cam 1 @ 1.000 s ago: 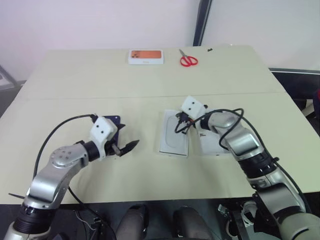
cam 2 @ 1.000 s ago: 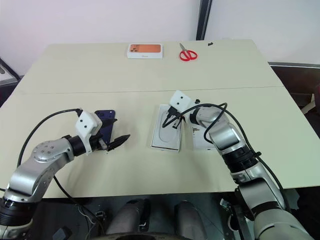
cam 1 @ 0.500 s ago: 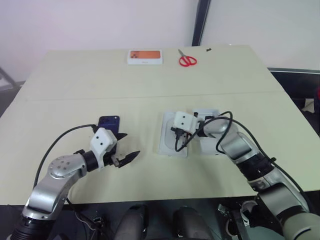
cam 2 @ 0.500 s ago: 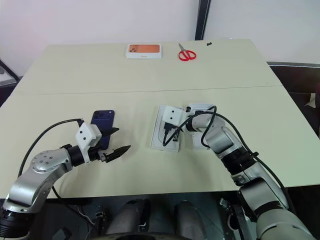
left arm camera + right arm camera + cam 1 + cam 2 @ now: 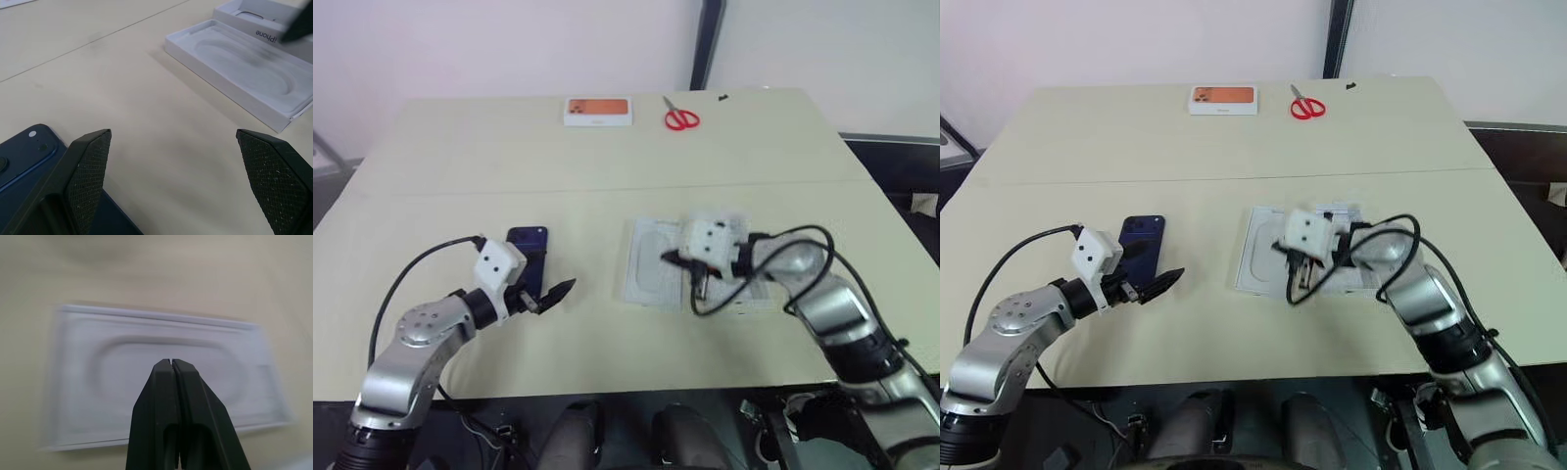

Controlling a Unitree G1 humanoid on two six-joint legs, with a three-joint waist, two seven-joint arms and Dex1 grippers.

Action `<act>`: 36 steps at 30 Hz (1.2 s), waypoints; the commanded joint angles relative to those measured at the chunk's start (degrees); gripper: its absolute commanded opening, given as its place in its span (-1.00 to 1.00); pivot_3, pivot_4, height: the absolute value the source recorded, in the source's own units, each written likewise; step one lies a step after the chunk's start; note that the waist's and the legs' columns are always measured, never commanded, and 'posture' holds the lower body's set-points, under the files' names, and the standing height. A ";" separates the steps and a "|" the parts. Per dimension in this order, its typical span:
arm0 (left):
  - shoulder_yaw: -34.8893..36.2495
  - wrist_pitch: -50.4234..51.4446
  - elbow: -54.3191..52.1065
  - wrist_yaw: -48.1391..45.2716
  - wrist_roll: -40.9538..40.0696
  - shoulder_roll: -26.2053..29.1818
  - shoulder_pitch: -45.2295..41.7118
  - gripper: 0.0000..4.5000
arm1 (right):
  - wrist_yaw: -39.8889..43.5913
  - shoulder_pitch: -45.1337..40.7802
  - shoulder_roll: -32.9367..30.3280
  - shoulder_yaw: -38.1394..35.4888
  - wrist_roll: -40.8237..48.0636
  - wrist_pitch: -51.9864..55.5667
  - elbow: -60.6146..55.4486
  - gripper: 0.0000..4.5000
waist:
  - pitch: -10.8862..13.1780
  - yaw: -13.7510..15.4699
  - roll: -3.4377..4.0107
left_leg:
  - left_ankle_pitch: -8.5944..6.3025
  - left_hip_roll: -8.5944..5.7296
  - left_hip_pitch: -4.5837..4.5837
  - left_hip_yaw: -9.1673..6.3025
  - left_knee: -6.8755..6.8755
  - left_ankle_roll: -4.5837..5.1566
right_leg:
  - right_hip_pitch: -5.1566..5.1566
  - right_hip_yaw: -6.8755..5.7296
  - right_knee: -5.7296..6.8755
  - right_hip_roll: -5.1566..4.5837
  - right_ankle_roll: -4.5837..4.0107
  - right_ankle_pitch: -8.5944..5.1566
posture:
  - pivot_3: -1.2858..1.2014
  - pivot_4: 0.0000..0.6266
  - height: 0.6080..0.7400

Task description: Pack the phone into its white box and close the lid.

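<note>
We note the left gripper (image 5: 171, 156) fingers spread apart beside the phone (image 5: 1141, 244) lying flat on the table (image 5: 1234, 147); the right gripper (image 5: 172, 366) fingers pressed together above the white box (image 5: 1263, 262).

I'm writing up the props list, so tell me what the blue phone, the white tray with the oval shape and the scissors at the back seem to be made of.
The phone: likely glass or glossy plastic, dark navy with a smooth back.
The white tray: probably matte cardboard or moulded pulp, with thin folded walls and a pressed oval recess.
The scissors: red handles look like plastic; the blades are too small to judge, presumably metal.
</note>
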 commanded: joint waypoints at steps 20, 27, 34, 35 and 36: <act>-2.76 -6.61 -5.52 -12.52 2.29 6.33 6.89 0.91 | -0.77 2.61 -1.81 8.31 -5.73 -2.45 -3.63 -0.73 | 0.02 0.18 0.03 | -0.01 0.01 0.02 0.00 0.02 0.01 | 0.05 0.00 -0.05 -0.04 -0.02 -0.01 | 0.03 -0.52 1.00; -1.40 -6.82 -4.67 -11.56 2.06 6.16 7.57 0.91 | 0.69 4.03 -1.19 7.98 -3.82 -4.63 -6.05 -0.99 | 0.02 0.14 0.03 | -0.01 0.01 0.03 0.00 0.01 0.01 | 0.05 -0.01 -0.05 -0.03 -0.02 -0.01 | 0.03 -0.52 1.00; -0.26 -6.58 -4.25 -11.11 1.62 5.89 8.16 0.91 | -1.49 1.92 2.54 9.58 -6.04 -4.31 -3.60 -0.99 | 0.02 0.06 0.03 | -0.01 0.01 0.03 0.00 0.02 0.01 | 0.05 -0.01 -0.04 -0.03 -0.02 -0.01 | 0.03 -0.52 1.00; -0.11 -6.53 -4.30 -11.04 1.54 5.83 8.27 0.91 | -1.65 1.56 3.13 9.93 -6.32 -4.48 -3.19 -0.99 | 0.02 0.08 0.03 | -0.01 0.01 0.03 0.00 0.02 0.01 | 0.05 -0.01 -0.04 -0.03 -0.02 -0.01 | 0.03 -0.52 1.00; -0.04 -6.47 -4.27 -10.96 1.49 5.78 8.25 0.91 | -1.73 1.19 3.68 10.21 -6.47 -4.58 -2.78 -0.99 | 0.02 0.11 0.03 | -0.01 0.01 0.03 0.00 0.02 0.01 | 0.05 -0.01 -0.04 -0.03 -0.02 -0.01 | 0.03 -0.52 1.00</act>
